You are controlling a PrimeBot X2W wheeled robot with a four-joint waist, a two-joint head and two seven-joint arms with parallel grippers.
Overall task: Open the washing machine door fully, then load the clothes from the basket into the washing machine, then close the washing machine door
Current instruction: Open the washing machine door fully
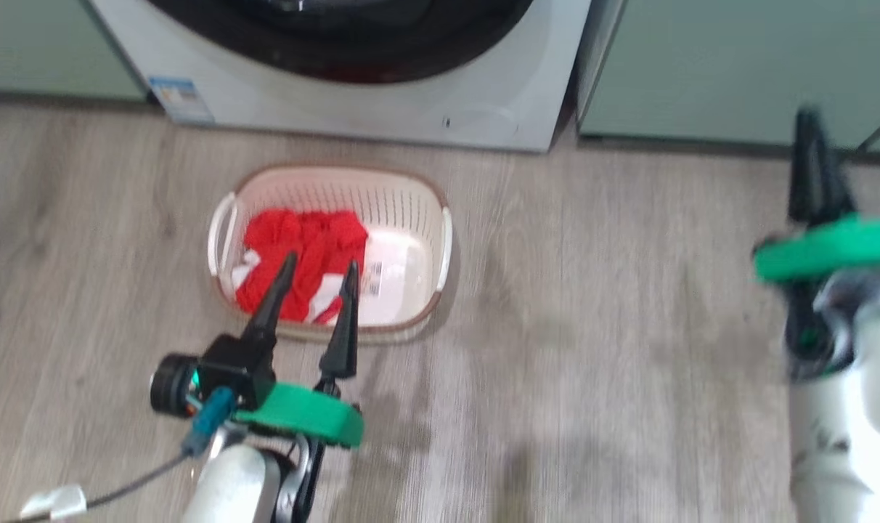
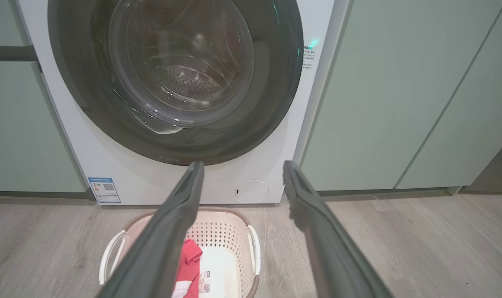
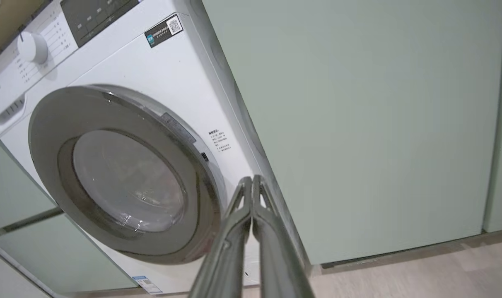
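The white washing machine (image 1: 353, 94) stands ahead with its black-rimmed round door (image 2: 172, 82) shut against the front; the door (image 3: 122, 178) also shows in the right wrist view. On the floor before it sits the cream basket (image 1: 411, 211) holding the red garment with white bands (image 1: 302, 250). My left gripper (image 1: 320, 272) hangs open above the basket's near edge, fingertips over the red cloth, nothing between them. My right gripper (image 1: 810, 123) is far to the right near the green cabinet, its fingers (image 3: 251, 184) pressed together and empty.
Pale green cabinets (image 1: 738, 65) flank the washer on both sides. Wooden floor (image 1: 592, 327) spreads wide to the right of the basket. A small round white flap (image 2: 252, 191) and a blue sticker (image 2: 104, 190) mark the washer's lower front.
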